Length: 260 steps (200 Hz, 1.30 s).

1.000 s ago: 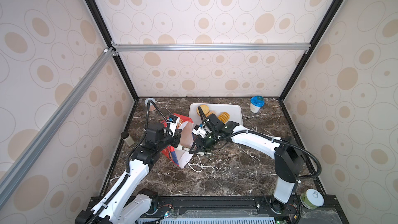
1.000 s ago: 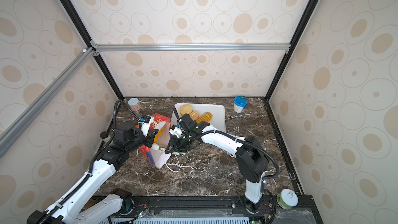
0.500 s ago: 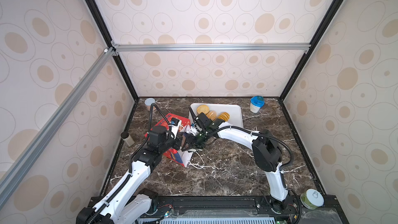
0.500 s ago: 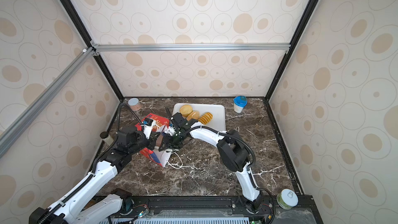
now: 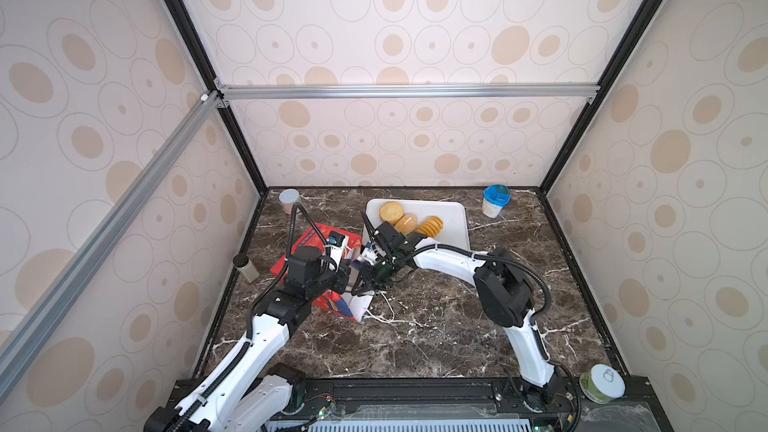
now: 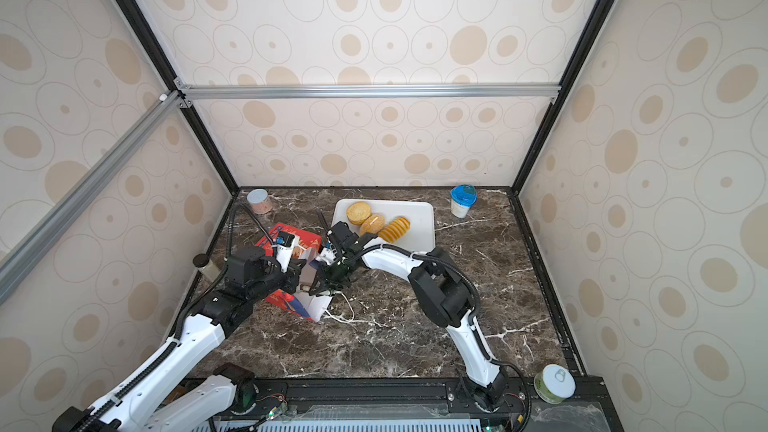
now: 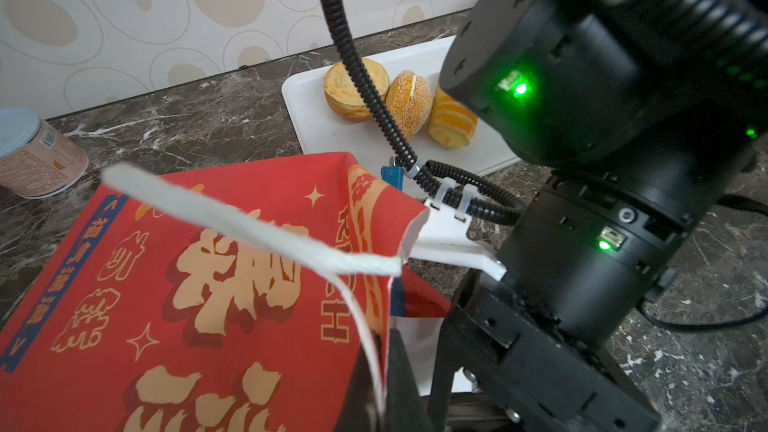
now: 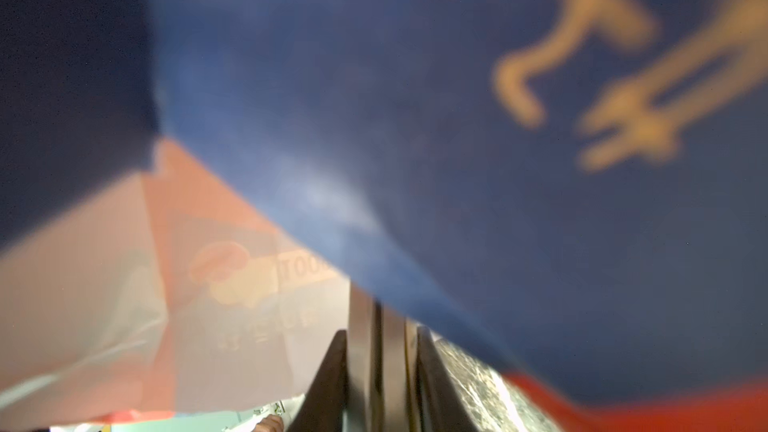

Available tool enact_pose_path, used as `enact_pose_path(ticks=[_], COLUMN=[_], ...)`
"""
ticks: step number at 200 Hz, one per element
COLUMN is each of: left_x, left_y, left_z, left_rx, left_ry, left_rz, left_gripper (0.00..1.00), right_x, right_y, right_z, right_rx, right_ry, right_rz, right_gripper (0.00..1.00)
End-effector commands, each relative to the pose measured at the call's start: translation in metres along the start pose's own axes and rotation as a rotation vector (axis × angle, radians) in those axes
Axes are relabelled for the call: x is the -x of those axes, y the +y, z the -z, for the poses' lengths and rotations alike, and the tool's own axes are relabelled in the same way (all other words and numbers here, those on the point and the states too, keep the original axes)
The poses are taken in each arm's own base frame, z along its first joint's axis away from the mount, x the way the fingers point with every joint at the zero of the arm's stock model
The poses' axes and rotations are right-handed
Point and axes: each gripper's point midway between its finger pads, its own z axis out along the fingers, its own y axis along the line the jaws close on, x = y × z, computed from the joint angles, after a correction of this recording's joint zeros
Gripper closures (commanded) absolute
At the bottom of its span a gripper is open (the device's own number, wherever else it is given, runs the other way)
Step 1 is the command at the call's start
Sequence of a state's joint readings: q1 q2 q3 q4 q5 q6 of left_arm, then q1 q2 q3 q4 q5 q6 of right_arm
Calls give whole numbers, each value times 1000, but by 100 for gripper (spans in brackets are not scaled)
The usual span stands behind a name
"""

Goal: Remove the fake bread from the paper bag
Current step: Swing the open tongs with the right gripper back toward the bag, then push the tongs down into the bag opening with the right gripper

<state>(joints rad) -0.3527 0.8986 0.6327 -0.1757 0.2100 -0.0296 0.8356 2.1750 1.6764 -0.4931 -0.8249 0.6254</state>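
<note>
The red paper bag (image 5: 307, 239) (image 6: 286, 238) lies tilted on the marble at the left, mouth toward the middle. My left gripper (image 7: 380, 367) (image 5: 349, 278) is shut on the bag's (image 7: 187, 284) rim and a white cord handle. My right gripper (image 8: 380, 351) (image 5: 366, 284) is at the same mouth, jaws closed on a folded edge of the bag (image 8: 457, 118). Three pieces of fake bread lie on the white tray (image 5: 453, 218): a round bun (image 5: 391, 212), a seeded oval (image 5: 406, 224) and a ridged loaf (image 5: 430, 227). Any bread inside the bag is hidden.
A pink can (image 5: 289, 201) stands at the back left and a blue-lidded cup (image 5: 494, 201) at the back right. A small dark-capped bottle (image 5: 245, 268) sits by the left wall, a green can (image 5: 601, 384) at the front right. A loose cord handle (image 5: 384, 313) trails on the marble.
My right arm swung left, pushed its gripper to the bag's mouth and closed its jaws on the paper. The left gripper kept its hold while the bag shifted a little.
</note>
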Motion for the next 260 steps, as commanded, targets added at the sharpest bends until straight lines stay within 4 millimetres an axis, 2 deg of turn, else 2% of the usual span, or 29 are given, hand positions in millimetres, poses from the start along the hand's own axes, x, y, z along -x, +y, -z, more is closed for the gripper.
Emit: enact_pose_path(ticks=[1, 34, 57, 105, 131, 164, 200, 221, 243, 260], left_x=[11, 6, 9, 25, 21, 10, 5, 7, 10, 15], left_y=[-2, -5, -3, -7, -11, -8, -38, -51, -52, -52], left_z=[9, 6, 6, 11, 14, 16, 12, 9, 3, 2], left_rx=[10, -10, -1, -35, -48, -22, -124, -164, -160, -154], left_ry=[-47, -17, -27, -77, -60, 3, 20, 25, 52, 49], left_rz=[-12, 8, 6, -14, -76, -166, -278, -307, -302, -299], left_gripper=[100, 100, 100, 100, 100, 100, 100, 100, 100, 100], right_x=[-19, -43, -57, -72, -62, -40, -18, -9, -1, 3], right_y=[13, 11, 11, 13, 16, 11, 8, 10, 10, 3], right_z=[22, 50, 68, 83, 83, 77, 64, 56, 46, 37], right_rx=[-15, -54, -74, -106, -104, -107, -49, -12, 14, 14], right_ry=[0, -5, -18, -11, -48, -132, -219, -221, -189, -151], right_rz=[60, 95, 118, 163, 160, 147, 145, 166, 169, 156], right_gripper=[97, 100, 100, 100, 100, 83, 69, 65, 61, 58])
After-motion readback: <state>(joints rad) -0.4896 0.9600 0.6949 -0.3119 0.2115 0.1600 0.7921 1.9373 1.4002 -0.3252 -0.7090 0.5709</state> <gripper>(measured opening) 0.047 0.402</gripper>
